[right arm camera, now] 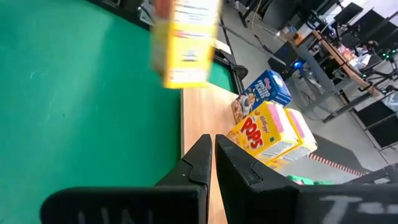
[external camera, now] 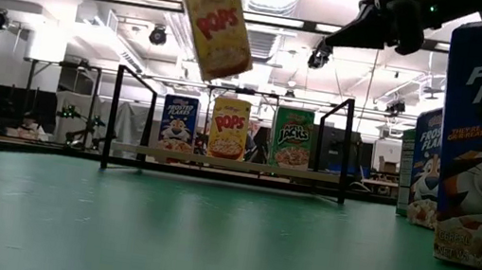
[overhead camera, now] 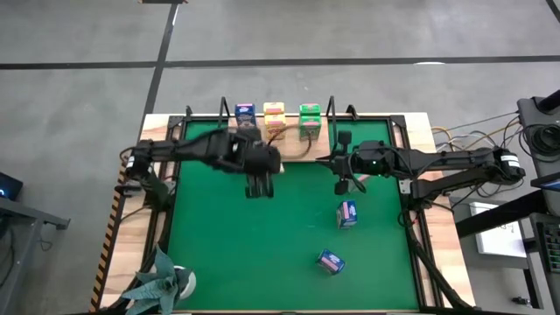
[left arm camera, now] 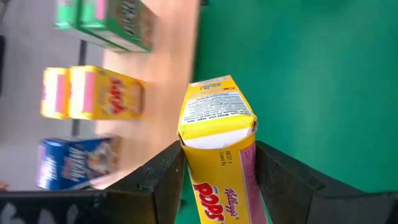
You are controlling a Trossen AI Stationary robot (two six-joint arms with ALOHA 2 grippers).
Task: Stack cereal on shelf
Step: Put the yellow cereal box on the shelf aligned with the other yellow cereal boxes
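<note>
A: Above the mat (overhead camera: 262, 245), just in front of the shelf (external camera: 227, 163), what is the left gripper (left arm camera: 217, 168) carrying?

B: It is clenching a yellow box (left arm camera: 217, 149), tilted, in the air.

A: And what is sitting on the shelf?

B: A blue box (external camera: 178, 124), a yellow one (external camera: 228, 128) and a green one (external camera: 292, 138) are standing upright in a row; more boxes seem to be standing behind them.

A: Where is the right gripper (right arm camera: 211, 155) hanging?

B: Beside the shelf's right end, fingers pressed together, grasping nothing.

A: Anything else lying around?

B: Two blue boxes (overhead camera: 347, 213) (overhead camera: 330, 261) are resting on the mat toward the right, well apart from the shelf. A fake plant (overhead camera: 157, 282) is sitting at the near left corner. Ceiling lights and desks are showing behind the table.
</note>
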